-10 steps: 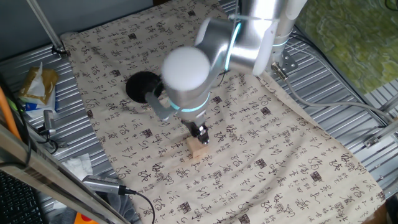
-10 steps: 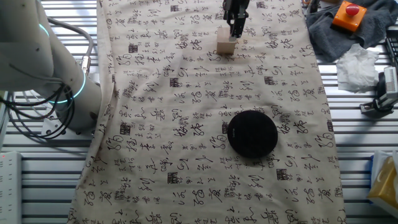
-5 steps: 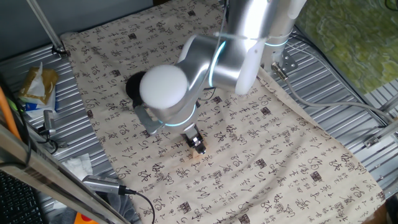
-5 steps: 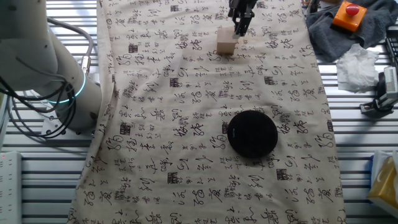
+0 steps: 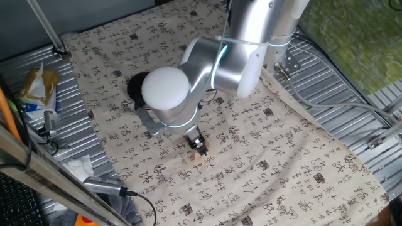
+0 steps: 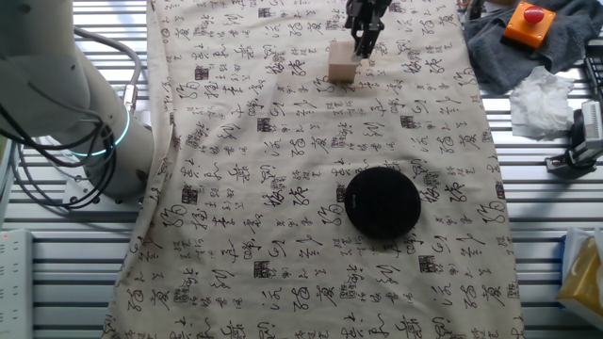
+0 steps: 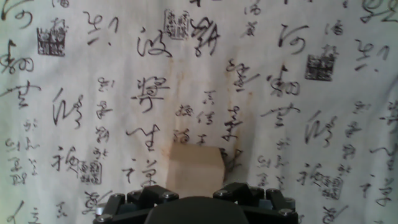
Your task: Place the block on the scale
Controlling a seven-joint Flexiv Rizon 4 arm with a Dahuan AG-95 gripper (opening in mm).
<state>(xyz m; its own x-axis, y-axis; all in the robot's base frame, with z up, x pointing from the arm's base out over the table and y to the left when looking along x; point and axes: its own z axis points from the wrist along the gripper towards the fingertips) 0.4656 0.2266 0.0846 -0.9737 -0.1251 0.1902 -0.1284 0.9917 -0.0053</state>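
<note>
The block [image 6: 343,66], a small tan wooden cube, sits on the printed cloth at the far edge of the other fixed view. In the hand view the block [image 7: 194,167] lies at the bottom centre, right in front of my gripper [image 7: 196,191], whose two dark fingers stand about a block's width apart on either side of it. My gripper [image 5: 200,146] is low over the cloth and hides most of the block in one fixed view. In the other fixed view my gripper [image 6: 364,40] is just beside the block. The scale [image 6: 382,201], a flat black disc, lies apart; my arm partly hides the scale [image 5: 134,86].
The printed cloth [image 6: 283,169] covers the table, with ribbed metal around it. A grey rag with an orange box [image 6: 526,23] and crumpled tissue [image 6: 542,99] lie at one side. A snack packet [image 5: 39,88] and cables [image 5: 107,186] lie at the other side.
My arm swung left and my gripper came down closer to the block, now hiding most of it. Over the last half second almost nothing moved. The block and the scale have stayed put.
</note>
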